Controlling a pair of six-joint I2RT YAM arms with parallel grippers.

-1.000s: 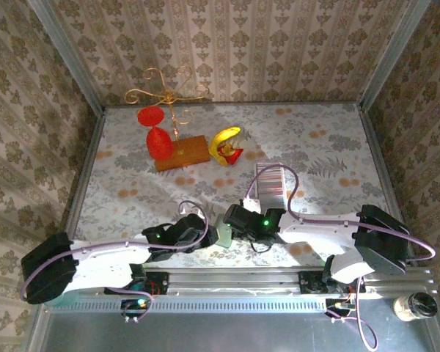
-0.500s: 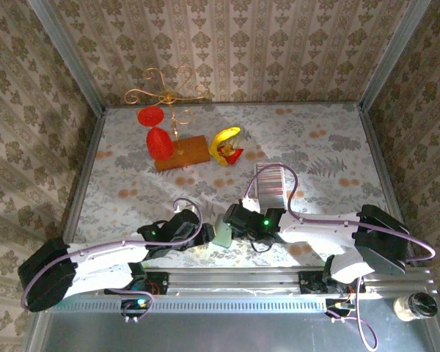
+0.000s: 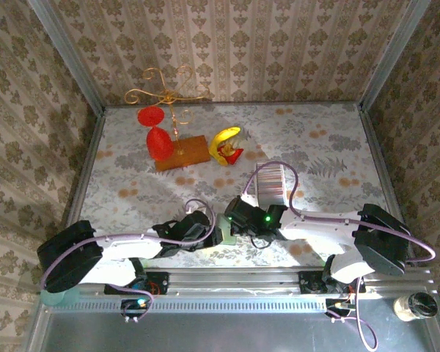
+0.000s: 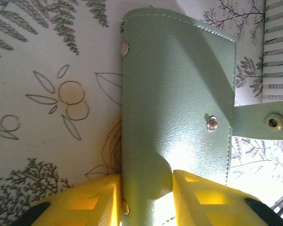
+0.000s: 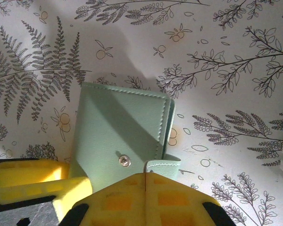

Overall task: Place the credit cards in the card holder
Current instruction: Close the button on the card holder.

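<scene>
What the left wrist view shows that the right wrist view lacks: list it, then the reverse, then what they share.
Left wrist adds: the credit cards' ribbed edge, the snap tab's socket, a rivet at the card holder's far corner. Right wrist adds: the right gripper, shut, at the tab's tip. Shared: the green card holder, its stud, the printed tablecloth.

Lab test cell: wallpaper panels, aluminium frame.
</scene>
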